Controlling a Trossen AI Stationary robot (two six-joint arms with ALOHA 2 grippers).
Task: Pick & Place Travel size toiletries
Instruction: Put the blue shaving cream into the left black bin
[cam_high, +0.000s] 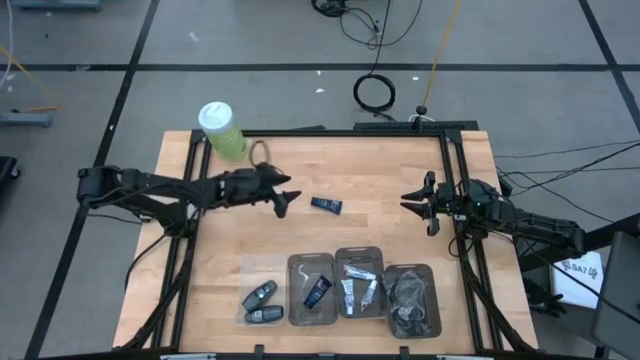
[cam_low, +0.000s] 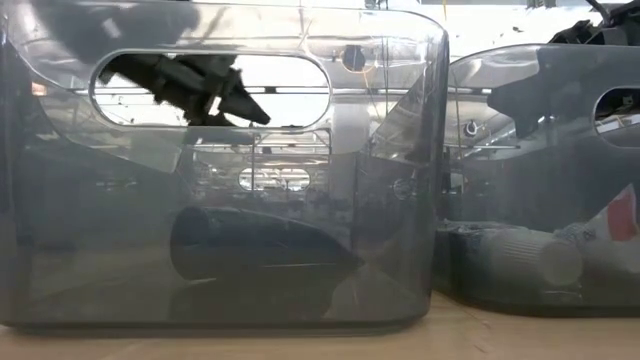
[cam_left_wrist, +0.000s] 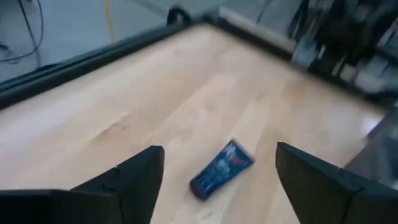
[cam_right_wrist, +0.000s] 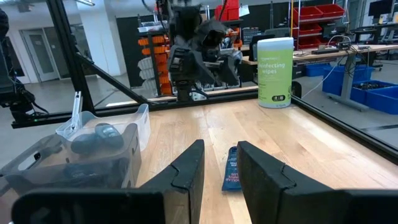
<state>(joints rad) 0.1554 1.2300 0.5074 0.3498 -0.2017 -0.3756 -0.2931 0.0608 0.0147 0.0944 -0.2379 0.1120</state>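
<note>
Left gripper (cam_high: 285, 200) poised above the table (cam_high: 380, 170), fingers spread wide and empty, just beside a dark navy tube (cam_high: 326, 205) lying flat on bare wood near the table's centre. Same tube (cam_left_wrist: 221, 168) visible between the left fingers (cam_left_wrist: 138, 177) in the wrist view, not touched. Right gripper (cam_high: 418, 203) parked at the right side, well apart, fingers parted only narrowly, holding nothing. Another navy tube (cam_high: 316, 291) in the second bin (cam_high: 311, 262); white tubes (cam_high: 358, 288), apparently several, in the third bin (cam_high: 359, 251). Green canister (cam_high: 221, 129) upright at the far left corner.
</note>
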